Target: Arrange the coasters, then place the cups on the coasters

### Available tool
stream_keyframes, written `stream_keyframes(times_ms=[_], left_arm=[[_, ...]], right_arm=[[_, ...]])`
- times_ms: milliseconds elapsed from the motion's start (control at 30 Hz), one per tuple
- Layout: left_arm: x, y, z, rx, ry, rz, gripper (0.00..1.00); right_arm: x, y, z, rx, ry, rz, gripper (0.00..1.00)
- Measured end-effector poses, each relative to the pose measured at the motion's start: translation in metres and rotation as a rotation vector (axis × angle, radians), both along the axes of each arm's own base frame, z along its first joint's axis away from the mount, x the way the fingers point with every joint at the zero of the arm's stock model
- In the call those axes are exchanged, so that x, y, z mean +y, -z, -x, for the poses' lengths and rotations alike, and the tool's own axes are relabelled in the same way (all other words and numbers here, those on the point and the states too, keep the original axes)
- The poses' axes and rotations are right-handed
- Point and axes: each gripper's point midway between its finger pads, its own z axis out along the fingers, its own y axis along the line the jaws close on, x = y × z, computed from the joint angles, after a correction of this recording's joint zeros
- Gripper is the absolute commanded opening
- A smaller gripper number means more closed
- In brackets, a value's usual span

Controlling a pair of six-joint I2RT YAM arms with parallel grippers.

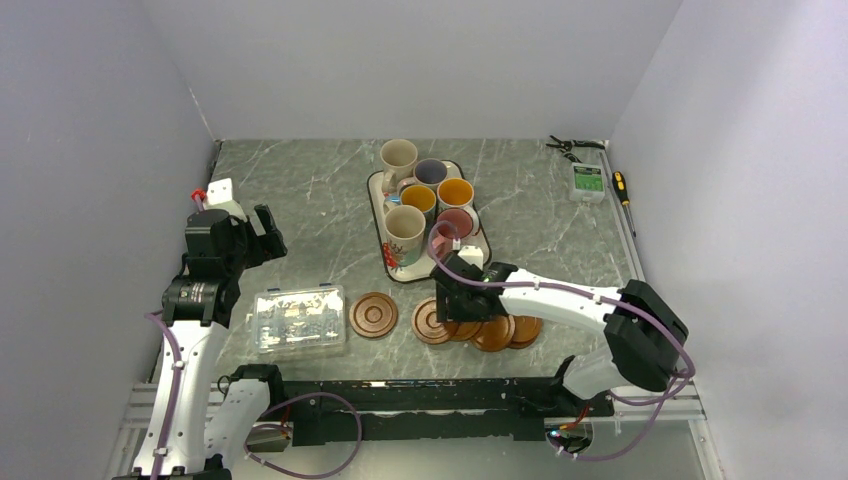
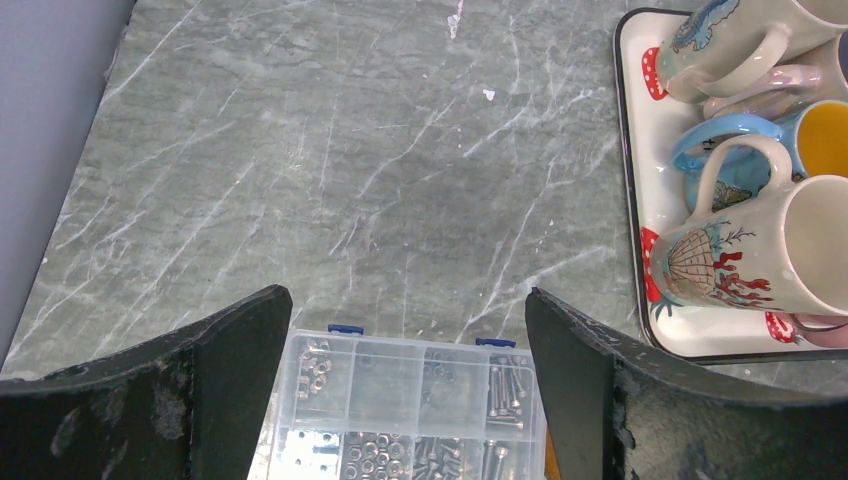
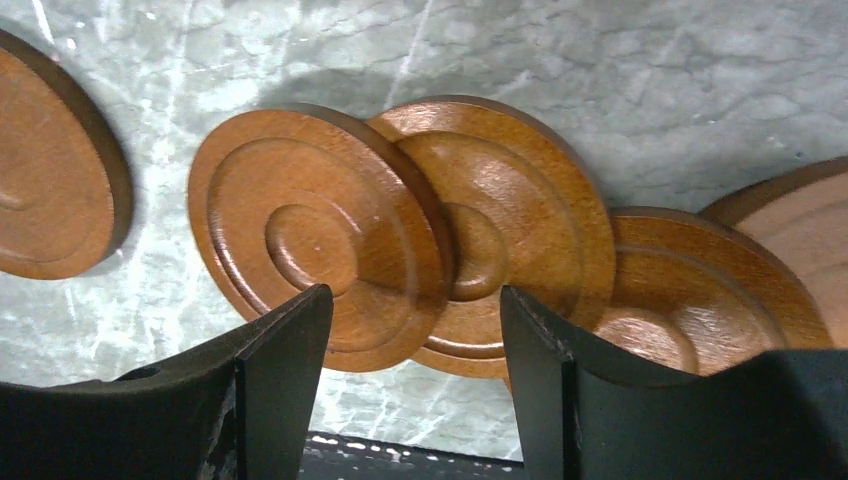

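Note:
Several brown grooved coasters lie near the front edge. One coaster (image 1: 373, 314) lies alone, and the others overlap in a row (image 1: 480, 330). My right gripper (image 1: 462, 305) hovers over the left end of that row, open and holding nothing. In the right wrist view its gripper (image 3: 415, 330) straddles the near edge of the top coaster (image 3: 310, 235), which leans on a second coaster (image 3: 520, 220). Several cups (image 1: 430, 195) stand on the white tray (image 1: 377, 205). My left gripper (image 1: 272, 232) is open and empty at the far left; in its own view the gripper (image 2: 405, 330) is above the clear box.
A clear plastic box (image 1: 299, 318) of screws and nuts (image 2: 410, 410) lies left of the lone coaster. The tray (image 2: 645, 150) with a cream mug (image 2: 790, 250) fills the right of the left wrist view. Pliers (image 1: 570, 146), a small green box (image 1: 587, 181) and a screwdriver (image 1: 621, 187) lie at the back right.

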Motion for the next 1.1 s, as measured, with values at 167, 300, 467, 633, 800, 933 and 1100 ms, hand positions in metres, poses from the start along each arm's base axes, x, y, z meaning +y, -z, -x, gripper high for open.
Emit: stream_keyframes(times_ms=[167, 300, 467, 633, 800, 933, 1100], left_arm=[[0.000, 0.000, 0.000, 0.000, 0.000, -0.001, 0.94], [0.000, 0.000, 0.000, 0.000, 0.000, -0.001, 0.94], [0.000, 0.001, 0.000, 0.003, 0.000, 0.000, 0.94], [0.000, 0.001, 0.000, 0.005, 0.000, 0.000, 0.94], [0.000, 0.001, -0.001, 0.005, 0.000, 0.000, 0.94], [0.000, 0.001, 0.000, 0.005, 0.000, 0.000, 0.94], [0.000, 0.001, -0.001, 0.005, 0.000, 0.000, 0.94]], right_arm=[[0.009, 0.005, 0.000, 0.017, -0.005, -0.030, 0.61], [0.016, 0.011, -0.002, 0.029, -0.006, -0.043, 0.58], [0.022, 0.012, -0.003, 0.036, -0.005, -0.068, 0.55], [0.035, 0.014, -0.006, 0.040, -0.004, -0.111, 0.52], [0.053, 0.015, -0.010, 0.049, -0.020, -0.139, 0.51], [0.059, 0.013, -0.009, 0.030, -0.046, -0.120, 0.57], [0.061, 0.007, -0.006, -0.026, -0.100, -0.074, 0.66]])
